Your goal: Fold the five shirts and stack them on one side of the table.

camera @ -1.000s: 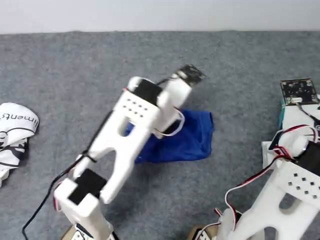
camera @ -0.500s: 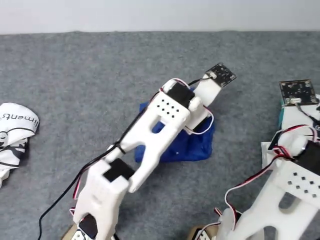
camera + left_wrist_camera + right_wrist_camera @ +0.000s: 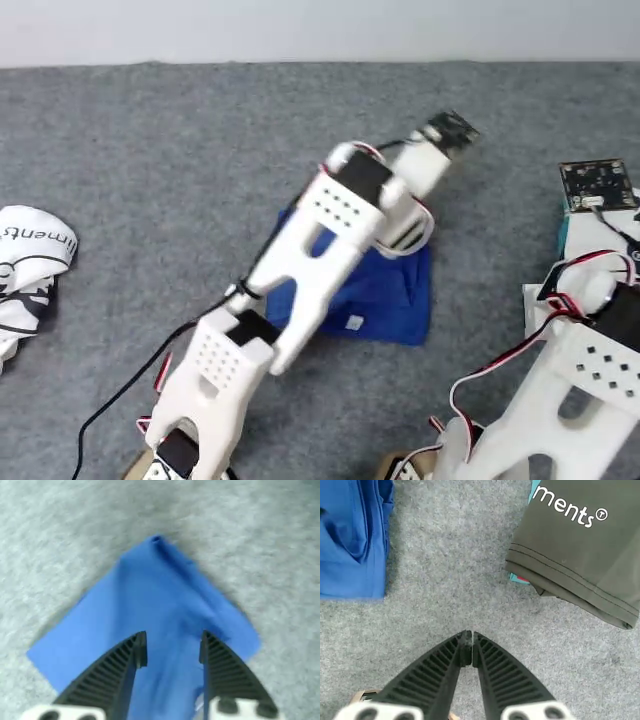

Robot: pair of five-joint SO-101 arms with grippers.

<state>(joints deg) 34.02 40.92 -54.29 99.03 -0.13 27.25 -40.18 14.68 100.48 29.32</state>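
**Claw state.** The left claw [image 3: 173,639] is spread, with a moderate gap between its two fingers. It sits directly over the blue shirt [image 3: 150,590], and blue fabric shows through the gap. Contact between the tips and the cloth cannot be confirmed. The right claw [image 3: 468,641] is pressed together, tips touching, over bare grey tabletop [image 3: 450,580].

**Surroundings.** In the high view the left arm [image 3: 320,240] extends across the blue shirt [image 3: 390,295] and covers part of it. A crumpled white shirt [image 3: 30,265] lies at the tabletop's far left edge. In the right wrist view, an olive shirt [image 3: 580,545] lies near the right claw, well apart from the blue shirt [image 3: 350,545].

**Change.** Since one second ago the left arm has swung rightward and stretched out. The blue shirt now lies flatter, with a white label [image 3: 353,322] exposed. The right arm [image 3: 570,380] has not shifted.
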